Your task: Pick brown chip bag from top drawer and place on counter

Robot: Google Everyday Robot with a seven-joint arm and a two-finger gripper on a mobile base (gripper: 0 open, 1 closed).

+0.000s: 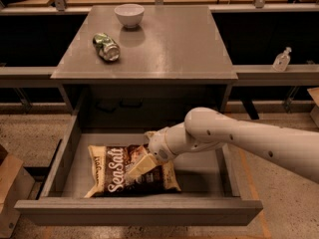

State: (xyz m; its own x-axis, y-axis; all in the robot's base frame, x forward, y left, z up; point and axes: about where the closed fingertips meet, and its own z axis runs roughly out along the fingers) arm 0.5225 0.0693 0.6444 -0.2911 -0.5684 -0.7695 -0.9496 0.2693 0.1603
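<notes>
The brown chip bag (119, 176) lies flat on the floor of the open top drawer (70, 148), left of centre, with its white "Sea Salt" script facing up. My gripper (140, 166) reaches down into the drawer from the right on the white arm (239, 138). Its cream fingers rest over the bag's right half. The counter (169, 39) is the grey cabinet top above the drawer.
A crushed green can (106, 46) and a white bowl (129, 15) sit on the counter's left and back. A clear bottle (281, 59) stands on a ledge at the right. A cardboard box (10, 193) sits on the floor left of the drawer.
</notes>
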